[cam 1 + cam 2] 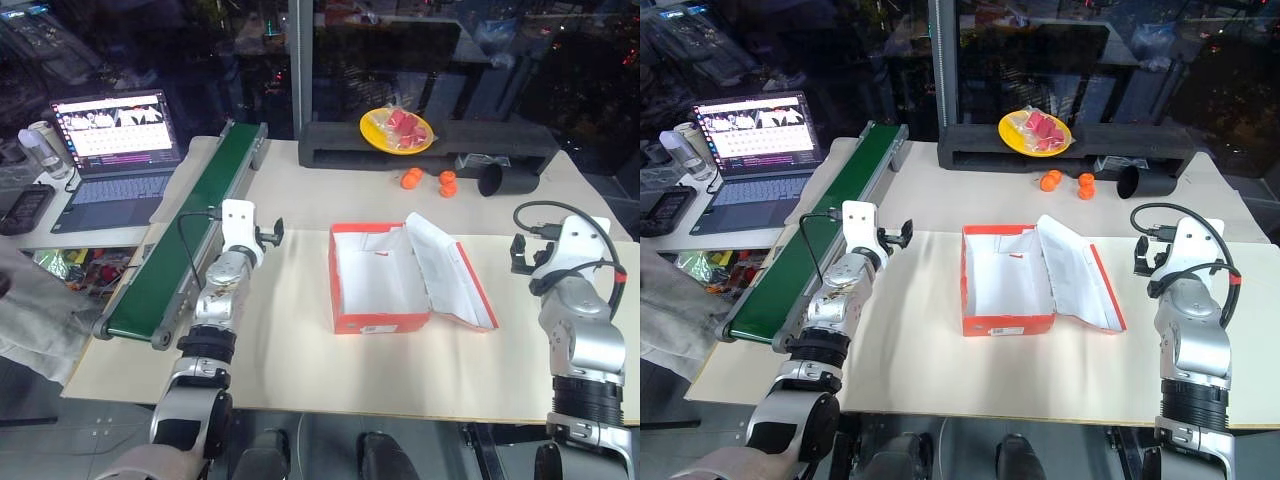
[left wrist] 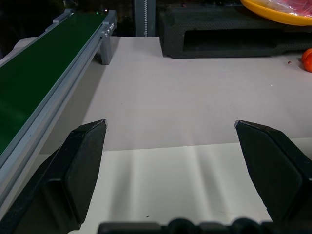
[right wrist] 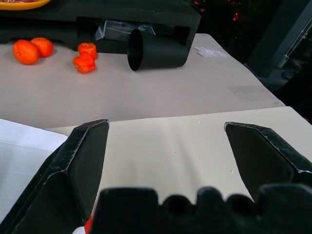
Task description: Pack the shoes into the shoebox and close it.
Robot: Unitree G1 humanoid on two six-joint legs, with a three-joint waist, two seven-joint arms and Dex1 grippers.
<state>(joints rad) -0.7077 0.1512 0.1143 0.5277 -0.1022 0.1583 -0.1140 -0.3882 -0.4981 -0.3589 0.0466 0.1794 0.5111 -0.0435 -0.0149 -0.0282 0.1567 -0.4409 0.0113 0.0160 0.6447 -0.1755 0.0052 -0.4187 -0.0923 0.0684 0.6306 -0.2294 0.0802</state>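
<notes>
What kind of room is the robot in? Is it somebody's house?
Probably not a house: it looks like a robot test lab. A green conveyor belt runs along the table, a laptop sits beside it, and an open shoebox waits as a practice prop.

I am looking down at a pale beige table [image 1: 300, 370] topped with a lighter cream sheet. Along its left edge runs a green conveyor belt [image 1: 185, 240] in a grey metal frame. Further left, a lower side desk holds an open laptop [image 1: 112, 160] with a lit screen. Behind the table a grey vertical post [image 1: 300, 65] rises between dark glass panes full of dim reflections. The floor below is grey.
</notes>
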